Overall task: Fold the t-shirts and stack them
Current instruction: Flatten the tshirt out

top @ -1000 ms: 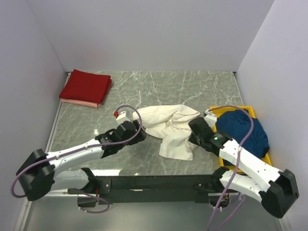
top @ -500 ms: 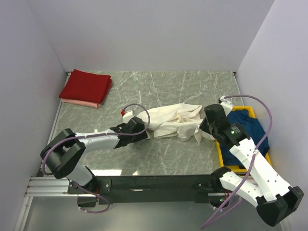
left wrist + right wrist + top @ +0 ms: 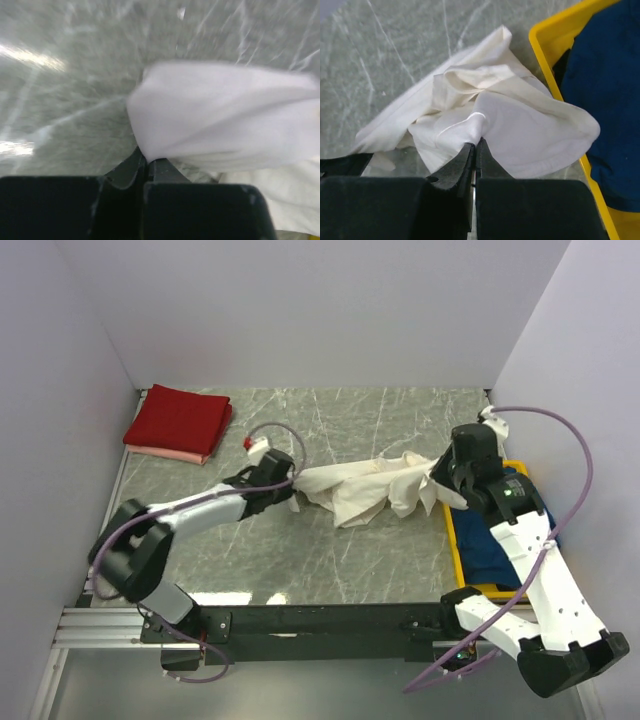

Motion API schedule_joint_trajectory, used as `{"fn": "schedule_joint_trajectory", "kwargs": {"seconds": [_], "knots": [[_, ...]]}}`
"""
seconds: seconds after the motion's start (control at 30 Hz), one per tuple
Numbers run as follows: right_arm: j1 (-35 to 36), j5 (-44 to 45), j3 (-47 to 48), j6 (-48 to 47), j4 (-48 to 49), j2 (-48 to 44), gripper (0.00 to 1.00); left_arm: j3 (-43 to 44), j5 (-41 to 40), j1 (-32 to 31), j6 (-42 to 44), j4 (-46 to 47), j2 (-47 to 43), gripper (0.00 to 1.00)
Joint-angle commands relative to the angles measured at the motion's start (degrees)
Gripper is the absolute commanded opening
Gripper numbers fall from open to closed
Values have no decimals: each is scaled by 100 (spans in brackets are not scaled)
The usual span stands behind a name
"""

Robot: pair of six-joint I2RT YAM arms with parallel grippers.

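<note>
A cream t-shirt (image 3: 365,488) stretches in a crumpled band across the middle of the table, pulled between both arms. My left gripper (image 3: 293,483) is shut on its left end (image 3: 215,115). My right gripper (image 3: 438,483) is shut on a fold at its right end (image 3: 485,125), lifted off the table by the bin's edge. A dark red t-shirt (image 3: 180,418) lies folded at the far left, on top of a folded pink t-shirt (image 3: 172,453). A navy blue t-shirt (image 3: 500,540) lies in the yellow bin (image 3: 460,550), also in the right wrist view (image 3: 610,95).
The yellow bin (image 3: 555,75) stands along the table's right side, close under my right arm. White walls close in the table at the back and both sides. Bare marble (image 3: 320,560) lies between the cream shirt and the near edge.
My left gripper has shut on the cream shirt's left end. The right gripper has carried its end up and back to the right, drawing the shirt out of a heap into a stretched band.
</note>
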Motion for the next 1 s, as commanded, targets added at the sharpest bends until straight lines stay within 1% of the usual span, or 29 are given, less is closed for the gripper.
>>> {"fn": "schedule_joint_trajectory", "kwargs": {"seconds": [0.0, 0.13, 0.23, 0.27, 0.43, 0.47, 0.57, 0.67, 0.73, 0.8, 0.83, 0.87, 0.93, 0.97], "knots": [[-187, -55, 767, -258, -67, -13, 0, 432, -485, 335, 261, -680, -1210, 1], [-310, -46, 1417, -355, -356, -22, 0, 810, -696, 661, 639, -1383, -2197, 1], [-354, -38, 1901, -417, -489, -57, 0, 1231, -846, 820, 946, -1797, -2882, 0], [-354, -64, 2128, -417, -567, -75, 0, 1494, -907, 863, 1017, -1998, -3145, 0], [-354, -283, 2788, -505, -770, -259, 0, 2444, -1048, 890, 1465, -2675, -3666, 0], [-354, -336, 2868, -513, -796, -285, 0, 2698, -1083, 890, 1509, -2755, -3727, 1], [-354, -529, 3027, -557, -779, -365, 0, 3033, -1145, 890, 1782, -2791, -3912, 1], [-354, -687, 2983, -540, -683, -321, 0, 3410, -1136, 899, 2028, -2887, -3659, 0], [-354, -872, 2852, -566, -508, -189, 0, 3596, -1022, 951, 2142, -2957, -3220, 1], [-354, -1056, 2711, -592, -314, 90, 0, 3711, -785, 1135, 2239, -2809, -2806, 1], [-363, -1118, 2650, -610, -165, 223, 0, 3728, -593, 1258, 2266, -2713, -2657, 1], [-389, -1206, 2632, -610, -85, 389, 0, 3824, -199, 1546, 2274, -2599, -2290, 1], [-415, -1592, 2605, -663, 143, 908, 0, 3991, 277, 1864, 2257, -2545, -1849, 0], [-450, -1698, 2631, -672, 179, 1101, 0, 4158, 766, 2144, 2266, -2466, -1368, 1]]}}
